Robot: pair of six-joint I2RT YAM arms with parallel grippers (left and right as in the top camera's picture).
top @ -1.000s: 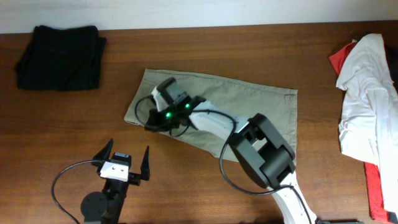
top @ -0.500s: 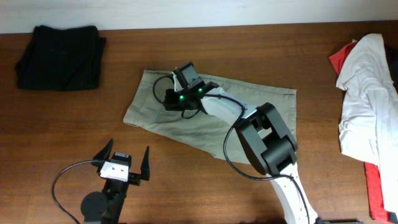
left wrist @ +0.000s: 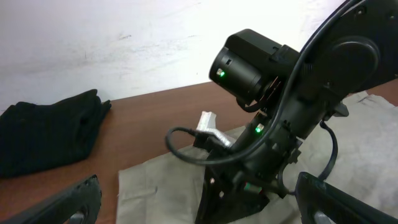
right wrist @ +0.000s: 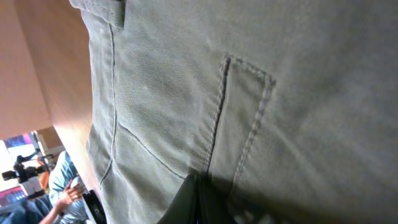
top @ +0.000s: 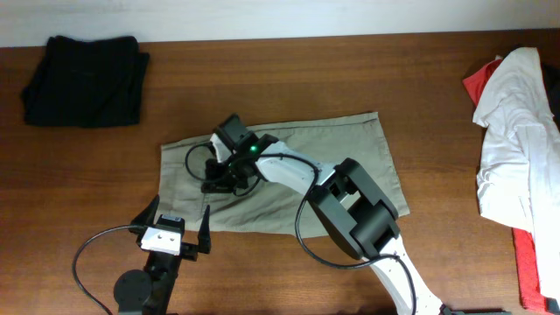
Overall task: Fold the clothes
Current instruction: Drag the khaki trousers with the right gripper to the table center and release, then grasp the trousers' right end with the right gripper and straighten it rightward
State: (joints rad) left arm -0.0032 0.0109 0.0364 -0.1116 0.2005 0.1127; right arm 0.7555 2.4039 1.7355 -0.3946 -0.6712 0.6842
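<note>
The khaki shorts lie spread flat at the table's middle. My right gripper rests on their left part, fingers shut and pressing on the fabric. In the right wrist view the khaki cloth with pocket stitching fills the frame, and the shut fingertips press into it. My left gripper is open and empty at the front edge of the shorts. The left wrist view shows its fingers spread wide, with the right arm on the shorts ahead. A black garment lies folded at the back left.
A pile of white and red garments lies at the right edge. The black garment also shows in the left wrist view. A pale wall runs along the table's back.
My right gripper has moved from the back of the shorts toward the front left, dragging them with it. The shorts now lie turned and shifted left. The left arm has not moved.
</note>
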